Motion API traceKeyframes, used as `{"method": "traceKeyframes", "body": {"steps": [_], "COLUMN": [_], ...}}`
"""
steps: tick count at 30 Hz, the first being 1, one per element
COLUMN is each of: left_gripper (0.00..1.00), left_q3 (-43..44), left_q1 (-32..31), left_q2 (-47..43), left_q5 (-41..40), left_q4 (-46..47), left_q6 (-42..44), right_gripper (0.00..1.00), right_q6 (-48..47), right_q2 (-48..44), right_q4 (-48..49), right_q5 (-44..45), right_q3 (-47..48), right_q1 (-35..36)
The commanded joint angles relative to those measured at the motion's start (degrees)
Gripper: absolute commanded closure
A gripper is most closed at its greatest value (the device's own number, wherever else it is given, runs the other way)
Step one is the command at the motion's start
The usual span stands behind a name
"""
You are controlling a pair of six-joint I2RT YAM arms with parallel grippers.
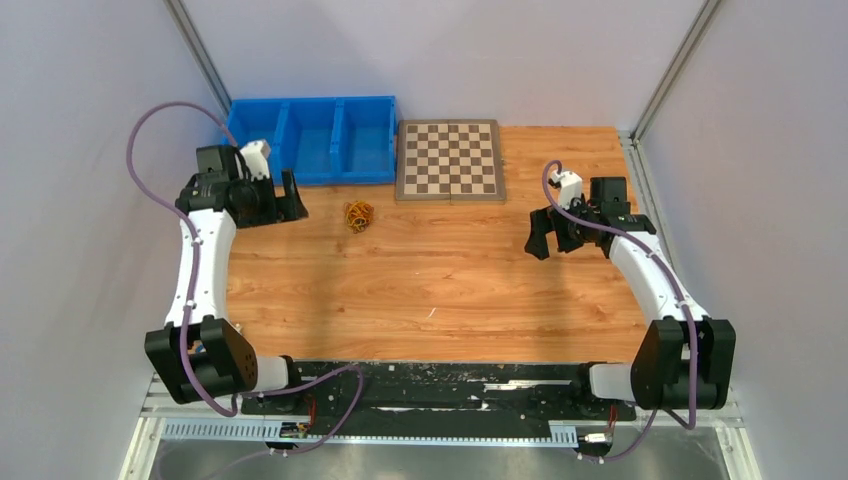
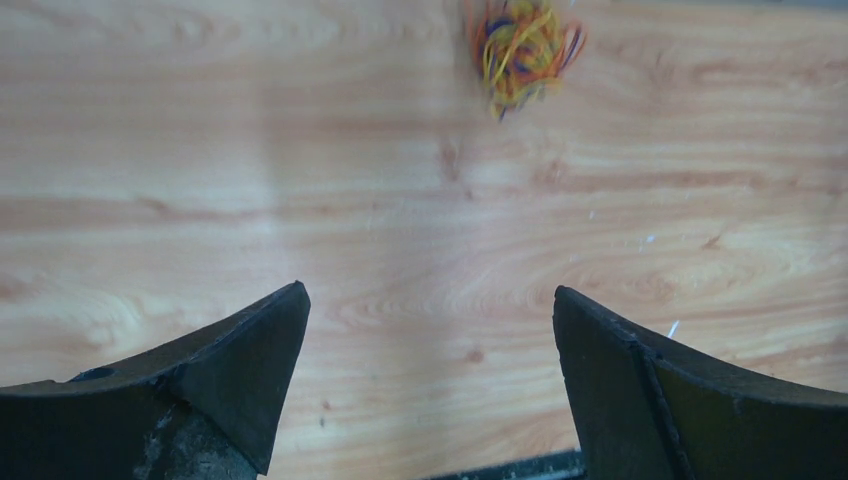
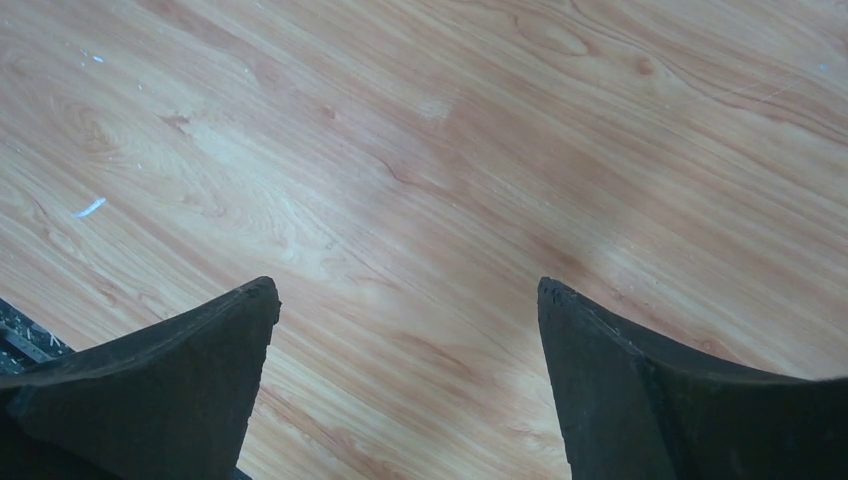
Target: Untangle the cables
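The left arm is folded forward along the wooden table's (image 1: 430, 285) left side, and its left gripper (image 1: 293, 198) is held above the wood, spread wide with nothing grasped. The right gripper (image 1: 540, 236) is likewise held wide apart and unloaded at the right. The cables (image 1: 358, 214) are balled on the table, near the left gripper, just in front of a blue three-compartment bin (image 1: 310, 103) and beside a chessboard (image 1: 449, 160).
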Motion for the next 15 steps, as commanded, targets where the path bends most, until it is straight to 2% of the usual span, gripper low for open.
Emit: {"method": "traceKeyframes", "body": {"steps": [1, 5, 9, 15], "left_gripper": [0.00, 0.00, 0.00, 0.00], "left_q3": [9.61, 11.99, 12.98, 10.99], "left_q1": [0.13, -2.72, -8.11, -13.43], "left_q2": [3.02, 8.57, 13.98, 23.34], "left_q5": [3.79, 7.05, 6.26, 4.96], "left_q4": [2.10, 4.15, 7.76, 19.05], "left_q6": [3.02, 2.63, 2.84, 0.06], "right_gripper": [0.00, 0.00, 0.00, 0.00], "right_q6": [-5.51, -5.50, -4.98, -6.63], "right_q2": [2.47, 5.15, 6.15, 4.82], "right_q4": [-3.92, -6.28, -9.00, -12.11], "right_q5": [0.05, -0.97, -0.77, 1.26], "right_q3": [5.47, 8.77, 9.11, 7.91], "right_q1": [-0.08, -2.14, -3.04, -4.66]}}
